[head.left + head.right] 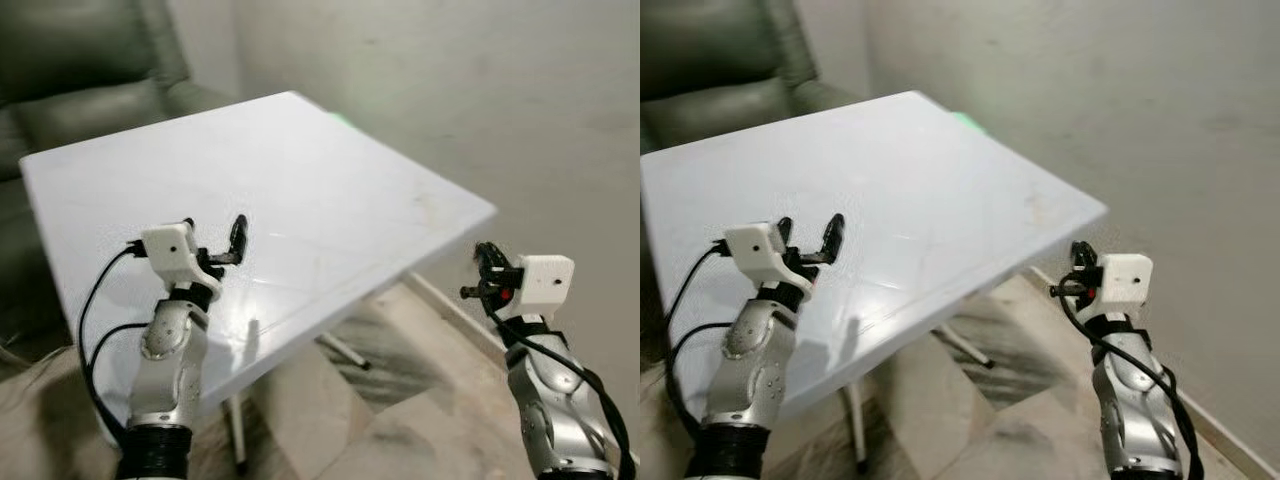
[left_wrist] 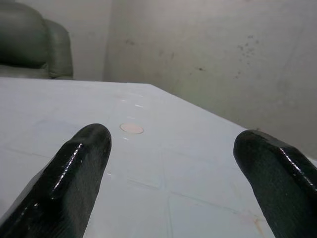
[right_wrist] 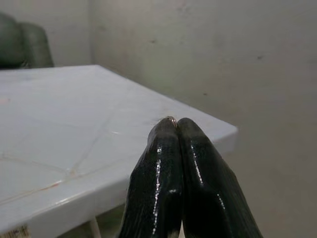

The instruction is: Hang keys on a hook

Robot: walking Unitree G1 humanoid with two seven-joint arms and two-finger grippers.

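Before the robot stands a white square table point(image 1: 300, 200) on thin metal legs, its top bare apart from a small pale round mark point(image 2: 131, 128) seen from the left wrist. Behind the table sits a dark green armchair point(image 1: 70, 70), against a plain grey wall point(image 1: 480, 90). Below lies a marbled tile floor point(image 1: 400, 400).

Left gripper point(image 1: 215, 240) is raised over the near edge of the table, fingers point(image 2: 74, 173) spread apart and holding nothing. Right gripper point(image 1: 486, 268) is held off the table's right corner, above the floor, well apart from the tabletop; its fingers point(image 3: 163, 168) are pressed together tip to tip with a small bit of shiny metal visible between them.

Keys and hook cannot be located in any of the views.
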